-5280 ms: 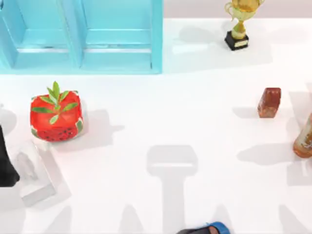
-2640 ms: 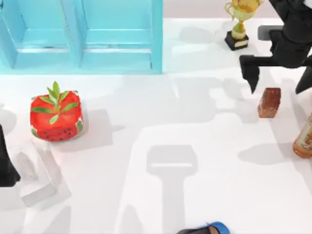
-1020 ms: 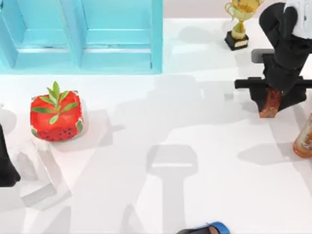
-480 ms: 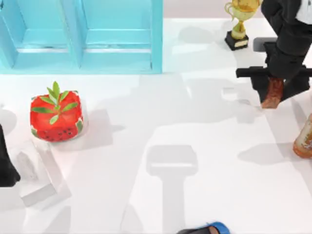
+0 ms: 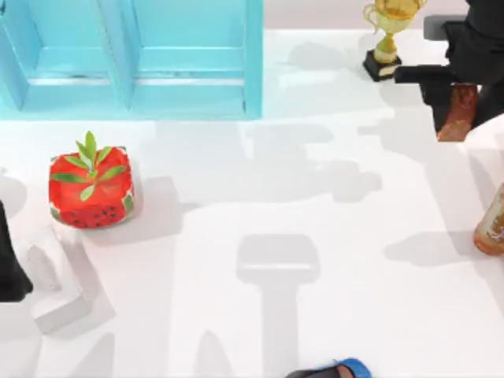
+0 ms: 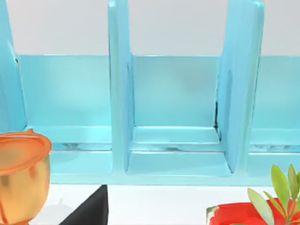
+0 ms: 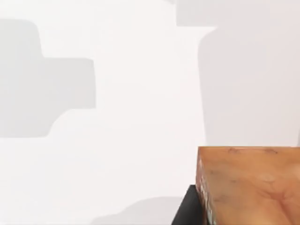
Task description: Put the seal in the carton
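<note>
Items counted on the table (image 5: 331, 315): one seal (image 5: 457, 112); one blue carton (image 5: 130, 59), in which several open compartments are seen; one watermelon-patterned cube (image 5: 90, 189) topped with leaves; one gold trophy (image 5: 386, 35); one orange-brown bottle (image 5: 492, 224); one pale grey block (image 5: 51, 287); two arms are seen.
</note>
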{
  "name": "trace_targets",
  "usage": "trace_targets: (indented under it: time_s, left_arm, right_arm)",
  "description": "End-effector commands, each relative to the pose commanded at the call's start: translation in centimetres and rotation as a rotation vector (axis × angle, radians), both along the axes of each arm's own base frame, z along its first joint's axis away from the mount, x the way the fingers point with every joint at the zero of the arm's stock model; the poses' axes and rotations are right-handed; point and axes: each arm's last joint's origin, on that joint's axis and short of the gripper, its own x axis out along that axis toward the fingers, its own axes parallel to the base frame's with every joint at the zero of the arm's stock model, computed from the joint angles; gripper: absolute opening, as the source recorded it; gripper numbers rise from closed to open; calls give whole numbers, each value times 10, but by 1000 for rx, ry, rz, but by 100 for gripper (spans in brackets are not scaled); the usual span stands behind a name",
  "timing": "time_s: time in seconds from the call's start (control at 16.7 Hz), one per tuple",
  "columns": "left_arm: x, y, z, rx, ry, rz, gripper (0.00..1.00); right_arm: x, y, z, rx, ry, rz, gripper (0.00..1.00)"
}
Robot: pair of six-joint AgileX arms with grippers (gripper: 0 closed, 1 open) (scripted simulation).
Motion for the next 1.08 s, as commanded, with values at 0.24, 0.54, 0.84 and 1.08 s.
trace_targets:
  time_s: [0.24,0.54,0.84,1.08]
  left_arm:
    - [0,0,0,0,0,0,100]
    - [0,0,0,0,0,0,100]
    - [0,0,0,0,0,0,100]
    - [0,0,0,0,0,0,100]
  right_arm:
    - [0,0,-2,0,4,0,0]
    - [-11,-70,13,0,3,1,0]
    - [-63,-182,33,0,1,4,0]
    - [-111,-234,41,0,0,3,0]
